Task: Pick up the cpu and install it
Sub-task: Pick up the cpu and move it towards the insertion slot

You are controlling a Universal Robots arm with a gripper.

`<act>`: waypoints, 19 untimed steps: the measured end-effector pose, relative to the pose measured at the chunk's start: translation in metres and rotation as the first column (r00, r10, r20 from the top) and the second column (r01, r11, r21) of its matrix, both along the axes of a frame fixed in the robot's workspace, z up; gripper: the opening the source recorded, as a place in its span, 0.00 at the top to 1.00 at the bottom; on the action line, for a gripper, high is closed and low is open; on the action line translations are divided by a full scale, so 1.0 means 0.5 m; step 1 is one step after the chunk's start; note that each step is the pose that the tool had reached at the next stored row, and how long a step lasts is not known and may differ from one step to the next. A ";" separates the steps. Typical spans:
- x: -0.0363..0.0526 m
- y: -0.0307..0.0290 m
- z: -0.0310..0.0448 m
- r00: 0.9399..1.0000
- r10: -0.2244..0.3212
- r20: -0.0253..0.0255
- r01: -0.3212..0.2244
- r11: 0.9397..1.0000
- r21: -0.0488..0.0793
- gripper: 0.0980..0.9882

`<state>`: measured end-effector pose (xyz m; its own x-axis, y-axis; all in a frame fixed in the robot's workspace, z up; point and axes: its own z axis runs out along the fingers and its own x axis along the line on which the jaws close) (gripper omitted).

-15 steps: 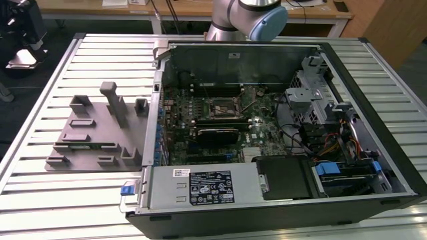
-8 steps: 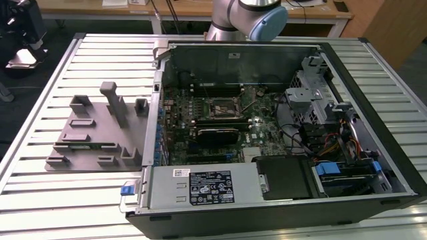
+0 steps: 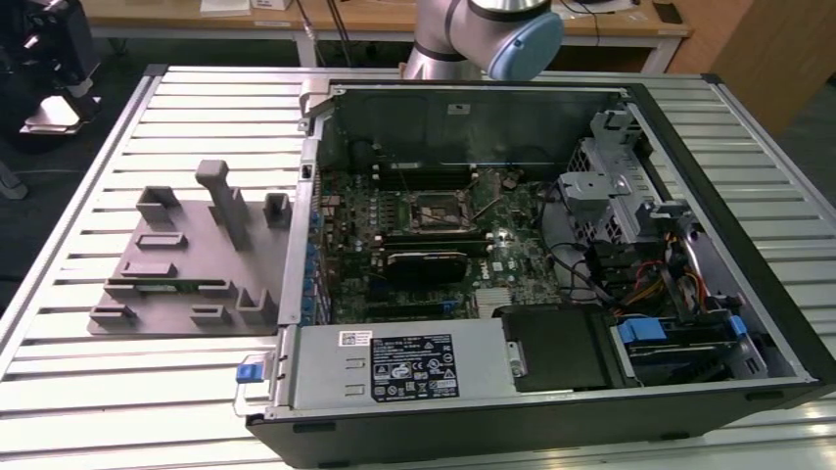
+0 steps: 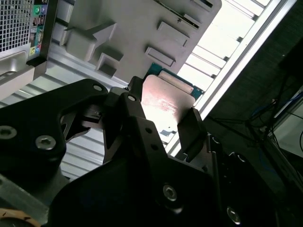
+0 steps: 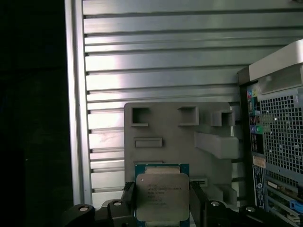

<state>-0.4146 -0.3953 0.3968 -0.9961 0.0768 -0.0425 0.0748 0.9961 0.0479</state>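
The cpu (image 5: 162, 191), a flat square chip with a silver-grey metal top on a green board, sits between the two black fingers of my gripper (image 5: 162, 208), which is shut on it. In the second wrist view the cpu (image 4: 165, 94) shows its shiny face between the same gripper's (image 4: 161, 118) fingers. It hangs above the slatted table, over the near edge of the grey holder block (image 5: 180, 137). In the exterior view the motherboard socket (image 3: 433, 208) lies bare inside the open computer case (image 3: 731, 196), and my arm (image 3: 494, 34) rises at the back.
The grey holder block (image 3: 196, 255) with posts and pockets lies on the slatted metal table (image 3: 144, 392), to the exterior view's left of the case. Inside the case are a black heatsink block (image 3: 421, 266), drive cages (image 3: 614, 196), cables and a power supply (image 3: 392, 367).
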 end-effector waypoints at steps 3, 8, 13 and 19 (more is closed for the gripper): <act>0.007 0.000 0.000 1.000 0.000 0.000 0.000 1.000 0.000 0.50; 0.020 0.000 0.000 1.000 0.000 0.000 0.000 1.000 0.000 0.50; 0.034 0.000 0.000 1.000 0.000 0.000 0.000 1.000 0.000 0.50; 0.048 0.000 0.000 1.000 0.000 0.000 0.000 1.000 0.000 0.50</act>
<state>-0.3905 -0.3953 0.3967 -0.9961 0.0768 -0.0427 0.0748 0.9960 0.0479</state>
